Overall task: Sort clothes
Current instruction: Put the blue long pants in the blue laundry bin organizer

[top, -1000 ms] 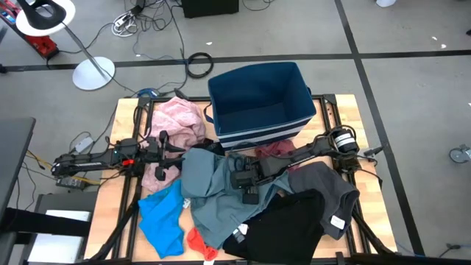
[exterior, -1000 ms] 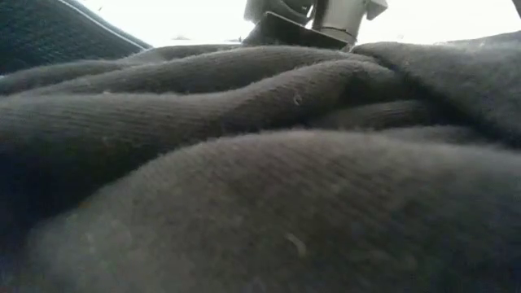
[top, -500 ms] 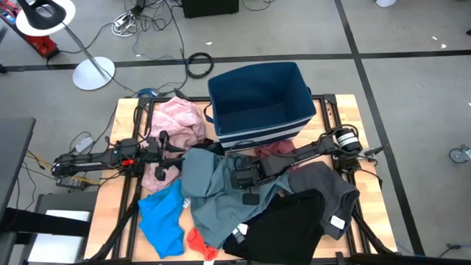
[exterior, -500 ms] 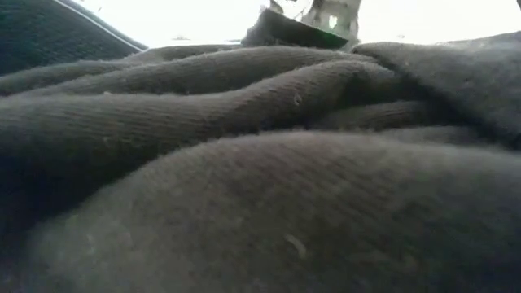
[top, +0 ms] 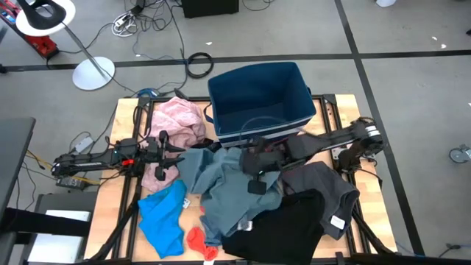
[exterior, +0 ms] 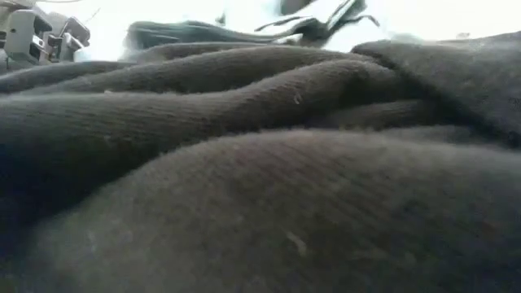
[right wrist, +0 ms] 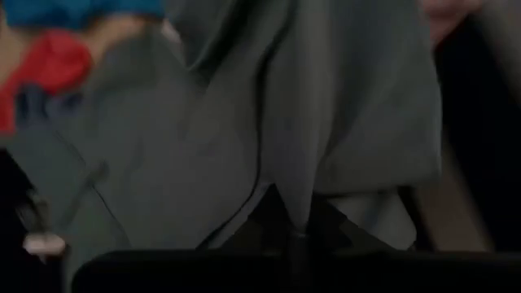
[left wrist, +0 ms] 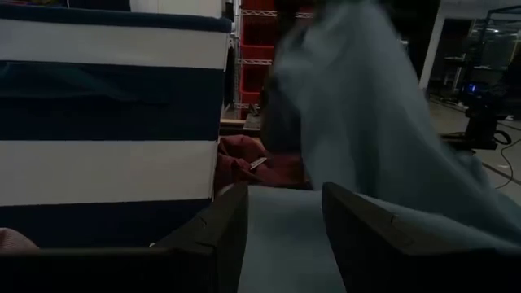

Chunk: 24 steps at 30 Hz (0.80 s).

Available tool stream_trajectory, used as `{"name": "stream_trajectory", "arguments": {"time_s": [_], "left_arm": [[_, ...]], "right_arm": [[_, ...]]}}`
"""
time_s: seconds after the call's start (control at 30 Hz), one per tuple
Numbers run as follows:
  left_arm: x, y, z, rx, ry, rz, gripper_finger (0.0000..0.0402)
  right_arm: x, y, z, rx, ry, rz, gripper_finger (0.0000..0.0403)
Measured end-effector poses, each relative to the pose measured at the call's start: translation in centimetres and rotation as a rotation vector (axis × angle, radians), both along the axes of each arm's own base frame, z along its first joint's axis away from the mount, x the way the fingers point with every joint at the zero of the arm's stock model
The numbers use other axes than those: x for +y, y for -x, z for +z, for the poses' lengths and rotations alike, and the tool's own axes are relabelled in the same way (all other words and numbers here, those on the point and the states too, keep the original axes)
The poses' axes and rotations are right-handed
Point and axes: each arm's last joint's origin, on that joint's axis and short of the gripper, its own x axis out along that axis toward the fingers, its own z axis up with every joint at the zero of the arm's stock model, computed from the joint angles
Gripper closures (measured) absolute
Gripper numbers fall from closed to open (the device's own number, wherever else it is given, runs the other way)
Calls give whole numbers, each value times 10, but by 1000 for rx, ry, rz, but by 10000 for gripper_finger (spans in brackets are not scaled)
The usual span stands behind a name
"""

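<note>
Grey concrete floor all round, wooden table (top: 118,221) at centre, heaped with soft clothes. Navy fabric bin with white stripes (top: 257,103) standing at the far edge of the table. Pink garment (top: 180,121) crumpled just left of the bin; bright blue garment (top: 162,217) at the near left; small red sock (top: 199,241) near the front edge; maroon piece (top: 276,149) peeking out right at the bin's base. Black garment (top: 283,228) spread over the near right, dark grey garment (top: 327,188) beside it toward the right edge.

Right gripper (top: 256,163) just in front of the bin, jaws clenched on a fold of the large grey-blue garment (top: 232,191), cloth bunched and pulled up toward the bin, remainder draped over the middle of the table, lower edge overlapping the black piece. From the right wrist, grey-blue cloth (right wrist: 326,114) hanging in folds from the pinch point.

Left gripper (top: 176,149) held still well above the table at the left-centre, between the pink garment and the grey-blue one, jaws released with nothing between them, fingers (left wrist: 224,224) apart and pointing toward the striped bin.

Low view almost wholly filled by dark knit fabric (exterior: 260,179).
</note>
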Motion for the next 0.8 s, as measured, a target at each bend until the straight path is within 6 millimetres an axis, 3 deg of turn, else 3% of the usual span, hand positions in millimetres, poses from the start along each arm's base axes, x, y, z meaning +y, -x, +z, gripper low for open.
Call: {"name": "stream_trajectory", "arguments": {"time_s": [0.43, 0.8], "left_arm": [[0, 0, 0, -1, 0, 0, 239], [0, 0, 0, -1, 0, 0, 239]], "right_arm": [[-35, 45, 96, -321, 76, -116, 397], [-92, 67, 183, -718, 191, -241, 397]]}}
